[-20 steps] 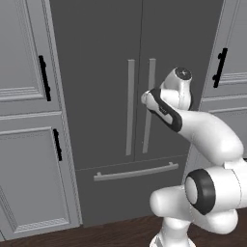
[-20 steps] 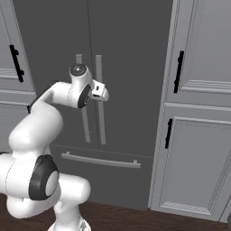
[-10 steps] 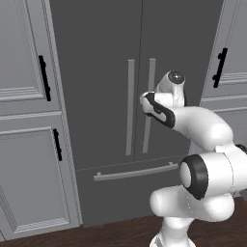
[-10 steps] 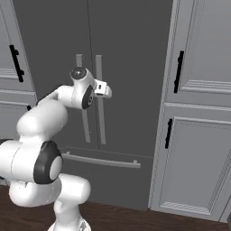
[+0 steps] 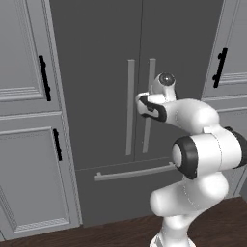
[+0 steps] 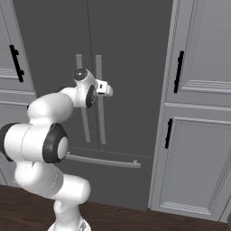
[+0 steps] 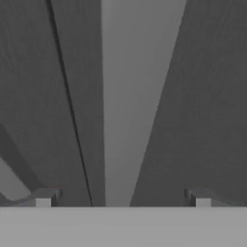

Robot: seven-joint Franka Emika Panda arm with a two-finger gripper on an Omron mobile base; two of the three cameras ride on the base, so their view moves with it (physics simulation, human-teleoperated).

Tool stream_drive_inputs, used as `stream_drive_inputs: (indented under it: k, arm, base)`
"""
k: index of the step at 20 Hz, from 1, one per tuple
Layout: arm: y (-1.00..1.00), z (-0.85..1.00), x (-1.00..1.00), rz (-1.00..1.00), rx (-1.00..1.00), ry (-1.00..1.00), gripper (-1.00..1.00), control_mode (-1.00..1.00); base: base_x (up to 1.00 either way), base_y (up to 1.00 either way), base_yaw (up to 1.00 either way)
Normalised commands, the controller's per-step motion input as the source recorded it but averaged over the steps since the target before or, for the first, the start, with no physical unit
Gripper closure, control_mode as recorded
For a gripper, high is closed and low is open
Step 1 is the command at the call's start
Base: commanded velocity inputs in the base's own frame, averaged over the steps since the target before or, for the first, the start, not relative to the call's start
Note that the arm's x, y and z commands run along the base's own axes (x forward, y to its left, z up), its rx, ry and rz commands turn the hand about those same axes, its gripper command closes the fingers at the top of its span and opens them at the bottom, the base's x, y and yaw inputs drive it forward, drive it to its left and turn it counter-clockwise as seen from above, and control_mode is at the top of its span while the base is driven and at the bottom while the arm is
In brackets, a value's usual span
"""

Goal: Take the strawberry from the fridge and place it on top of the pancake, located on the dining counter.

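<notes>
The gripper (image 7: 123, 198) stands at full spread and holds nothing, its two fingertips (image 7: 43, 198) set wide to either side of a light grey vertical door handle (image 7: 135, 106) (the right-hand one of the pair). Whether a fingertip touches the handle cannot be told. The fridge (image 5: 101, 58) is dark grey, both doors closed, directly before the hand, flanked by light grey cabinets (image 6: 198, 135).

fridge (image 5: 111, 58) top cut off
</notes>
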Motion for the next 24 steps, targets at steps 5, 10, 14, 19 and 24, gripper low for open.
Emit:
stream_drive_inputs:
  k: [5, 10, 14, 19, 24]
  arm:
    - [0.0, -0.11, 0.31, 0.0, 0.02, 0.0, -1.0, -1.0]
    - [-0.03, -0.13, 0.3, 0.0, 0.05, -0.05, -1.0, -1.0]
    - [-0.04, -0.15, 0.45, 0.0, 0.05, -0.06, -1.0, -1.0]
    - [-0.06, -0.17, 0.61, 0.0, 0.04, -0.01, -1.0, -1.0]
    - [0.0, -0.32, 0.91, 0.02, 0.01, 0.02, 1.0, -1.0]
  base:
    - [0.0, 0.0, 0.0]
    - [0.0, 0.0, 0.0]
    - [0.0, 0.0, 0.0]
    - [0.0, 0.0, 0.0]
    - [0.0, 0.0, 0.0]
